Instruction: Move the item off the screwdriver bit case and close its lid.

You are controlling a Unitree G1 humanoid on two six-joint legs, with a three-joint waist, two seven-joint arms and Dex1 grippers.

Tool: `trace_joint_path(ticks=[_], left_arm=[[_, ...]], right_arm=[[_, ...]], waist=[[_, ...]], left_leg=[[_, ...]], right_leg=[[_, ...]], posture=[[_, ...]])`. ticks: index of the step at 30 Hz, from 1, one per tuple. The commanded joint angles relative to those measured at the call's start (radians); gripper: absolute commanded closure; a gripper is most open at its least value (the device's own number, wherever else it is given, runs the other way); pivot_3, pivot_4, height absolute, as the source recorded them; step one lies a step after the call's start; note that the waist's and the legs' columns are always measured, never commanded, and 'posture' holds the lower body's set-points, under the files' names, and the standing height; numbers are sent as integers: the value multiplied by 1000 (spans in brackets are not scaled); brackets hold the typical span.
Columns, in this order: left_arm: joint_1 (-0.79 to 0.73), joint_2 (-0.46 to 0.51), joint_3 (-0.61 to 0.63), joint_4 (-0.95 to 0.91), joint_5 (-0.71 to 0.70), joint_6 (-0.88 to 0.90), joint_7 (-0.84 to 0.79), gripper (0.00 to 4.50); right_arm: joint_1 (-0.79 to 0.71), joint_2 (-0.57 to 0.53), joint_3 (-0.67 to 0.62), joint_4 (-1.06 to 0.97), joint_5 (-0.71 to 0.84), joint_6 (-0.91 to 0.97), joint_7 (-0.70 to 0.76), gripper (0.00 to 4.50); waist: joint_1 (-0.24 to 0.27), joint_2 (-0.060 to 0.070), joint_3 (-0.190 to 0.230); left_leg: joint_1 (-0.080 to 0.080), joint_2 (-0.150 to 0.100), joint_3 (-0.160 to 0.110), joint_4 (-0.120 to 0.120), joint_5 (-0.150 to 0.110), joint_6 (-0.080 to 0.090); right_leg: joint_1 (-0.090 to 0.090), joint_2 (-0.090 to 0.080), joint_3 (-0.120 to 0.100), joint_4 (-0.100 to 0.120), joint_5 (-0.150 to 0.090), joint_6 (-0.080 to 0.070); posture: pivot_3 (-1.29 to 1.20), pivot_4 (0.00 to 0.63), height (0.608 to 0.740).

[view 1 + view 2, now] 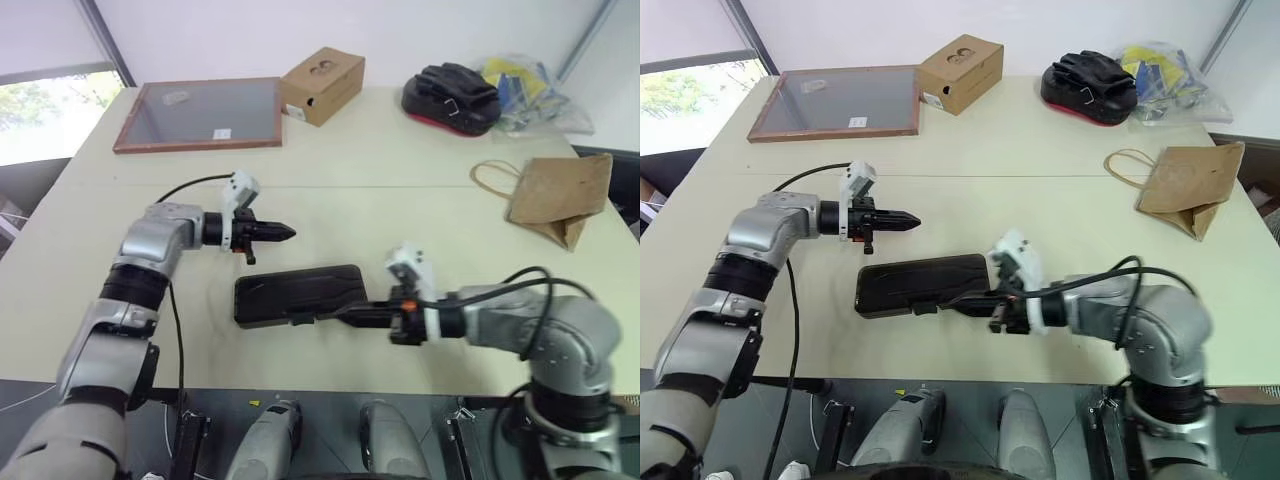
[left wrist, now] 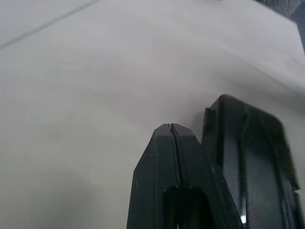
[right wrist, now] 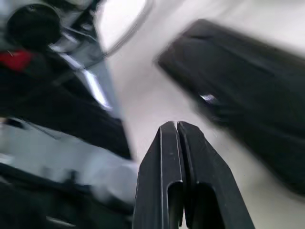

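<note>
The screwdriver bit case lies flat and dark in the middle of the table, with its lid down on the tray. The item, a tan paper bag with twine handles, lies on the table far to the right, apart from the case. My left gripper is shut and empty, pointing right just behind the case; its wrist view shows the case beside the fingertips. My right gripper is shut and empty, pointing left at the case's front right edge.
A wood-framed grey board and a brown cardboard box sit at the back left. A black and red object and a crumpled plastic bag sit at the back right. The table's front edge runs just before the case.
</note>
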Motion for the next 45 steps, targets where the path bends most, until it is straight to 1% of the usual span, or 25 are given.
trace_joint_path(ticks=[1, 3, 6, 9, 12, 17, 22, 28, 31, 34, 41, 45], left_arm=[[-62, -21, -9, 85, 49, -64, -60, 4500], [-82, -43, -13, 127, 73, -85, -75, 4500], [-102, -74, -18, 179, 109, -117, -99, 4500], [-110, -97, -20, 210, 141, -146, -112, 4500], [-89, -106, -46, 206, 179, -193, -143, 4500], [-47, -99, -82, 182, 229, -262, -187, 4500], [-30, -100, -88, 180, 258, -309, -190, 4500], [0, -101, -96, 155, 281, -339, -196, 4500], [17, -102, -104, 138, 291, -350, -198, 4500], [33, -103, -112, 121, 303, -359, -201, 4500], [74, -100, -133, 83, 325, -364, -215, 4500], [115, -93, -159, 56, 346, -389, -227, 4500]], right_arm=[[43, 53, 35, 13, 64, 17, -152, 4441], [67, 82, 61, 33, 72, 17, -228, 4441], [100, 146, 63, 76, 79, 17, -362, 4441], [111, 213, 32, 125, 110, 17, -474, 4441], [106, 298, 1, 171, 132, 17, -582, 4441], [99, 391, -22, 208, 171, 17, -714, 4441], [124, 468, -32, 220, 241, 17, -834, 4441], [144, 511, -36, 226, 307, 17, -964, 4441], [132, 518, -47, 231, 308, 17, -1008, 4441], [115, 515, -48, 222, 289, 17, -1017, 4441], [107, 467, 14, 206, 207, -50, -1001, 4441], [88, 423, 79, 182, 139, -96, -953, 4441]], waist=[[-1, -1, 0], [-3, -1, -1], [-7, -1, -1], [-11, -1, -1], [-11, -1, -1], [-11, -1, -1], [-11, -1, -1], [-12, 0, -1], [-12, 0, -1], [-13, 0, -2], [-26, 1, -6], [-35, 1, -9]], left_leg=[[0, 0, 0, 0, 0, 0], [0, 0, 0, 0, 0, 0], [0, 0, 0, 0, 0, 0], [0, 0, 0, 0, 0, 0], [0, 0, 0, 0, 1, 0], [0, 0, 0, 0, 1, 0], [0, 0, 0, 0, 1, 0], [0, 0, 0, 0, 1, 0], [0, 0, 0, 0, 1, 0], [0, 0, 0, 0, 1, 0], [1, 0, 0, 0, 1, 0], [2, 0, 0, 0, 1, 0]], right_leg=[[0, 0, 0, 0, 0, 0], [-1, 0, 0, 1, 0, 0], [-1, 0, 0, 2, 0, 0], [-2, 1, 0, 3, 0, 0], [-2, 1, 1, 3, 0, 0], [-2, 1, 1, 3, 0, 0], [-2, 1, 2, 4, 0, 0], [-2, 1, 2, 4, 0, 0], [-2, 1, 2, 4, 0, 0], [-2, 1, 2, 4, 0, 0], [-2, 2, 2, 4, 0, 0], [-1, 2, 2, 4, 0, 0]], posture=[[0, 150, 740], [0, 150, 740], [0, 150, 740], [0, 150, 740], [0, 150, 740], [0, 150, 740], [0, 150, 740], [0, 150, 740], [0, 150, 740], [0, 150, 740], [0, 150, 740], [0, 150, 740]])
